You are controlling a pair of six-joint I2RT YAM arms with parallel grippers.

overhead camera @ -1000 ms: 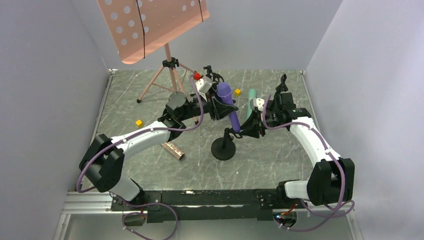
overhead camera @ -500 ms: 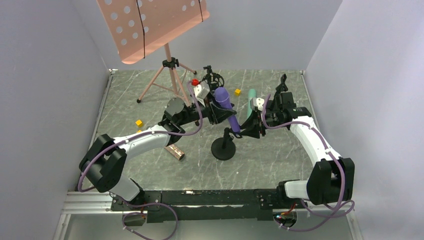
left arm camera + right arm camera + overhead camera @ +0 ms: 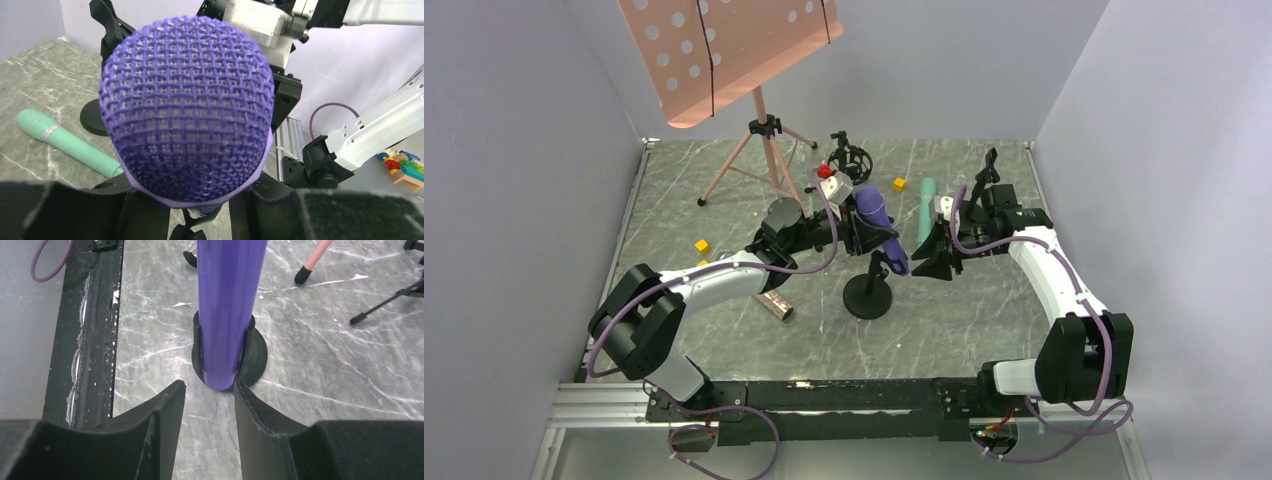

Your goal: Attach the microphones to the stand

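The left hand (image 3: 856,224) is gripping the purple microphone (image 3: 876,212) just under its head, long axis tilting 11-to-5 o'clock, tail sitting in the stand (image 3: 869,297) clip mid-desk (image 3: 984,310), while the right hand (image 3: 207,390), fingers spread, is hovering nearest that tail, at its 3 o'clock.

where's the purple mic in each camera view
Top external: purple microphone at centre, tilted above the black stand base.
Left wrist: its mesh head fills the middle.
Right wrist: its handle runs down top centre.
Shared landmark: the stand base, behind the handle's end in the right wrist view.
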